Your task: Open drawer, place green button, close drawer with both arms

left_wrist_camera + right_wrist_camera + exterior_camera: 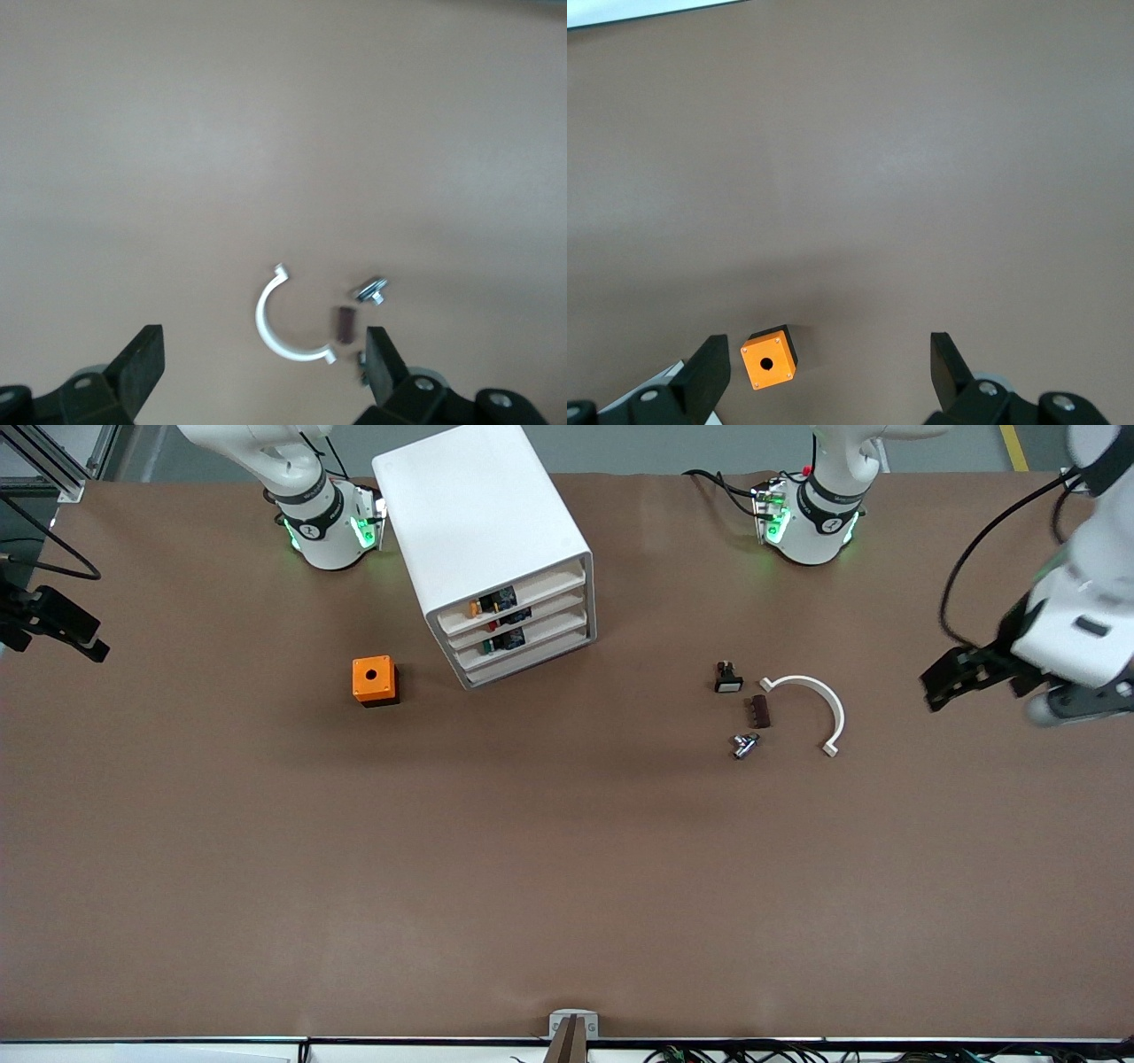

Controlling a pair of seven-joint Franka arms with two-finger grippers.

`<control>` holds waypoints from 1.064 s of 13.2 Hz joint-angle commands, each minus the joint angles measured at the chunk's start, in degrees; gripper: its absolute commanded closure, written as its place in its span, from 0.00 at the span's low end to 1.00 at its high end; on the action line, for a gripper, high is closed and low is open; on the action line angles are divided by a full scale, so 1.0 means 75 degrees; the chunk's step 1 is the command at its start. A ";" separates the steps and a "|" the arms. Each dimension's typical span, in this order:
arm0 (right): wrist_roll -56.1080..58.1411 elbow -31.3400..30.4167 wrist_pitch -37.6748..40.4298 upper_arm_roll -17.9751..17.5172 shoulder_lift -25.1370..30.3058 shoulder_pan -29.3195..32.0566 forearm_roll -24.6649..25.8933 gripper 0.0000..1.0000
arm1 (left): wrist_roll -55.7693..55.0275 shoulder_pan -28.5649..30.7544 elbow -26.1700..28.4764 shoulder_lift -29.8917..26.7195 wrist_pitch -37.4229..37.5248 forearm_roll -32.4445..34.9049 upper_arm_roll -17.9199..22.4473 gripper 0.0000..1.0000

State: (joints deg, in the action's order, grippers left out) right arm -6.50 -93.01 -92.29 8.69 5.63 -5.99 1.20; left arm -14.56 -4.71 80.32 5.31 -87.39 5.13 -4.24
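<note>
Brown table (drawer shut)

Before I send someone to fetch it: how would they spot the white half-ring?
Start at the white cabinet, then look toward the left arm's end of the table, where small parts cluster. The white half-ring lies beside the brown block; it alone is curved and white.

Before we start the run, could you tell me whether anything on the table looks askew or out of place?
The white cabinet sits skewed, its drawer fronts angled toward the left arm's end. All three drawers look shut, the third drawer included. Nothing looks spilled or damaged.
</note>
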 commanded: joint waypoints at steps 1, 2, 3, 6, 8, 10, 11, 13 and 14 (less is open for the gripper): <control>0.0070 -0.0115 0.0060 -0.0045 0.0210 0.0060 0.0169 0.00 | 0.0487 0.0030 0.0609 -0.0728 0.0366 -0.0611 0.0330 0.00; 0.0070 -0.0115 0.0048 -0.0045 0.0210 0.0060 0.0169 0.00 | 0.0488 0.0030 0.1087 -0.1137 0.0321 -0.0660 0.0366 0.00; 0.0070 -0.0115 0.0048 -0.0045 0.0210 0.0060 0.0169 0.00 | 0.0488 0.0019 0.1428 -0.1408 0.0274 -0.0660 0.0366 0.00; 0.0070 -0.0103 0.0060 -0.0045 0.0222 0.0060 0.0180 0.00 | 0.0488 -0.0017 0.2214 -0.2087 0.0215 -0.0660 0.0226 0.00; 0.0082 -0.0103 0.0071 -0.0045 0.0222 0.0118 0.0180 0.00 | 0.0476 0.0018 0.2929 -0.2756 -0.0019 -0.0660 0.0155 0.00; 0.0082 -0.0115 0.0083 -0.0045 0.0245 0.0130 0.0180 0.00 | 0.0371 0.0077 0.2932 -0.2782 0.0062 -0.0637 -0.0020 0.00; 0.0082 -0.0103 0.0107 -0.0045 0.0245 0.0142 0.0180 0.00 | 0.0371 0.0089 0.2932 -0.2747 0.0062 -0.0649 -0.0021 0.00; 0.0082 -0.0103 0.0107 -0.0057 0.0257 0.0177 0.0180 0.00 | 0.0370 0.0112 0.2909 -0.2688 0.0074 -0.0649 0.0014 0.00; 0.0082 -0.0103 0.0118 -0.0057 0.0269 0.0177 0.0180 0.00 | 0.0475 0.0112 0.2873 -0.2630 0.0074 -0.0649 0.0026 0.00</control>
State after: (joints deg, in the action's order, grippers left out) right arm -6.49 -92.98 -91.81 8.97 6.11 -5.65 1.50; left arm -11.88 -4.57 101.20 -14.36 -85.82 0.76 -3.84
